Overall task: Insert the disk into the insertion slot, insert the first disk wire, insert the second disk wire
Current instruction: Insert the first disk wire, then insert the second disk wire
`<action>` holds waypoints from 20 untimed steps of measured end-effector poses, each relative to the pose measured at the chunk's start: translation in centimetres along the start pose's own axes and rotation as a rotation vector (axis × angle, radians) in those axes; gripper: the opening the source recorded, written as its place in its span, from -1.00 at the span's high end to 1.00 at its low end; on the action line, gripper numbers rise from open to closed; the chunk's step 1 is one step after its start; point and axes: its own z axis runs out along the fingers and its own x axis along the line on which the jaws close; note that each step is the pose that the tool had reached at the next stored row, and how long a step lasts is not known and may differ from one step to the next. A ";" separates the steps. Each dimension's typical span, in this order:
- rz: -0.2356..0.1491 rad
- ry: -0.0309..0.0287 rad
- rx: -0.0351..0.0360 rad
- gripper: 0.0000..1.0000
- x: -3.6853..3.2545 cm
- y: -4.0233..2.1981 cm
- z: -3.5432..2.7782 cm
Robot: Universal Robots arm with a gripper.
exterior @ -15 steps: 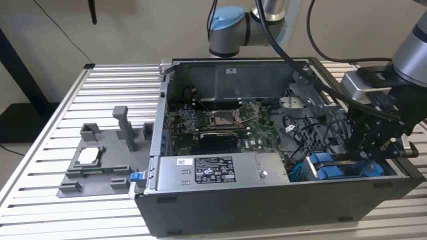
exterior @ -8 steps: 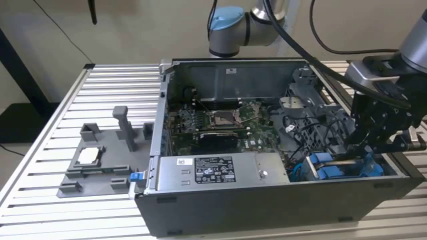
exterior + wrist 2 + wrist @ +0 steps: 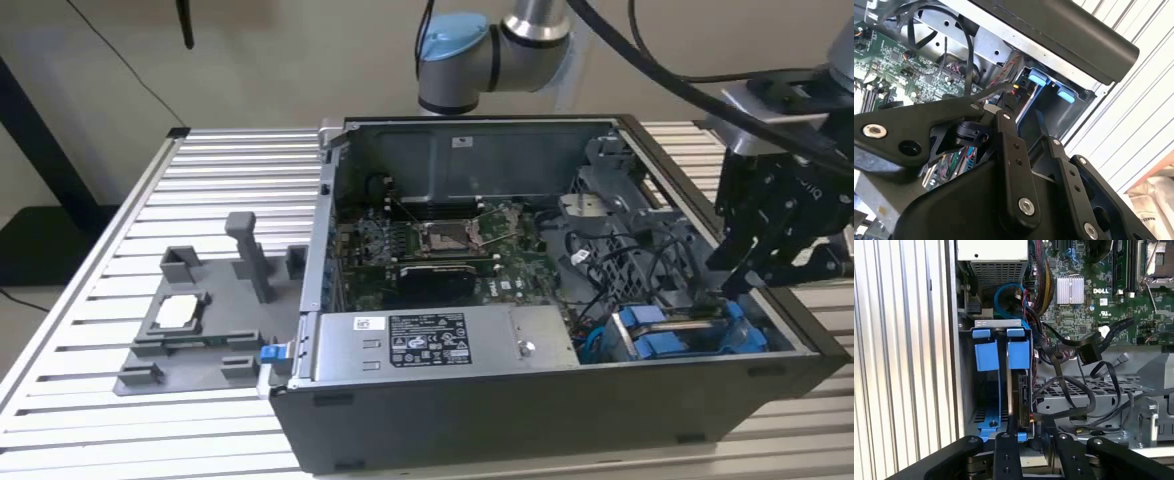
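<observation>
The disk [image 3: 1022,390] stands on edge inside the insertion slot [image 3: 998,323], a grey metal cage with blue tabs [image 3: 1019,354] at the front corner of the computer case [image 3: 534,420], on the exterior view's right. My gripper [image 3: 731,288] reaches down into the case at the cage [image 3: 687,328]. In the first wrist view the gripper [image 3: 1029,426] sits at the disk's near end, its fingers part open and empty, just short of a black wire connector [image 3: 1030,415] with red and yellow leads. In the second wrist view that connector [image 3: 1010,96] shows at the fingertips [image 3: 1004,119]. Other black wires [image 3: 1074,390] lie loose beside the cage.
A grey labelled power-supply box [image 3: 427,340] fills the case's front, with the green motherboard [image 3: 441,250] behind it. A grey plastic fixture tray [image 3: 187,340] lies on the slatted table [image 3: 227,170] at the exterior view's left. The arm's base [image 3: 481,50] stands behind the case.
</observation>
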 end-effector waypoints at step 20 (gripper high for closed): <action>0.000 0.0012 0.0000 0.34 -0.36 -0.08 -3.29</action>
